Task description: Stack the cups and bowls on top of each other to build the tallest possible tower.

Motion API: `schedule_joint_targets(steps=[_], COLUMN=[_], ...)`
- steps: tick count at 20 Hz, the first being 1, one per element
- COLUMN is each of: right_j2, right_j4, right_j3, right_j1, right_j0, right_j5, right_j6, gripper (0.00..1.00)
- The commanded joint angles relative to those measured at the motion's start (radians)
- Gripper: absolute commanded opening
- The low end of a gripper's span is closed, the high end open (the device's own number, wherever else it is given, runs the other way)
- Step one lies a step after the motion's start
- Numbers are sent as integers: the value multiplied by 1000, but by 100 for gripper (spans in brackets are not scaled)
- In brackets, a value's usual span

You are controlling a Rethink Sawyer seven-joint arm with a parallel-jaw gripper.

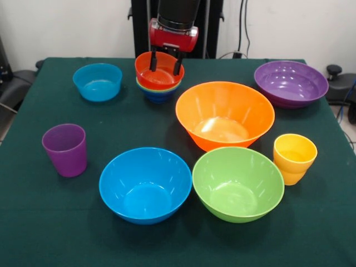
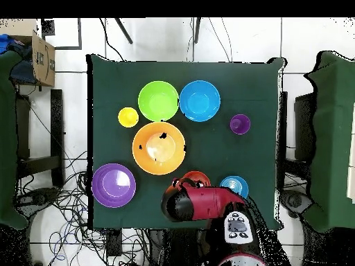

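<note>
A short tower stands at the far middle of the table: the small red-orange bowl (image 1: pixel 160 78) nested on the small green bowl (image 1: pixel 158 89), with the small dark blue bowl (image 1: pixel 158 98) lowest. My gripper (image 1: pixel 166 64) hangs over the red-orange bowl's far half, open, with its fingertips down inside the rim and nothing held. The small light blue bowl (image 1: pixel 98 82) sits to the left of the tower. The purple cup (image 1: pixel 65 149) stands at the left and the yellow cup (image 1: pixel 293 158) at the right. In the overhead view my arm (image 2: pixel 201 201) covers most of the tower (image 2: pixel 197 177).
The large orange bowl (image 1: pixel 225 114) sits mid-table, close to the right of the tower. The large blue bowl (image 1: pixel 146 183) and large green bowl (image 1: pixel 238 183) sit side by side at the front. The wide purple bowl (image 1: pixel 290 83) is at the far right.
</note>
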Motion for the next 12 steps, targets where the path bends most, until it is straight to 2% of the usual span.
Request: schedule_joint_targets(steps=[1,12], right_j2=[87,116], right_j4=[-62,-76], right_j3=[-46,-64], right_j1=[94,122], right_j0=[-24,-45], right_j5=[-33,-57], right_j6=[31,26], gripper=[100,100])
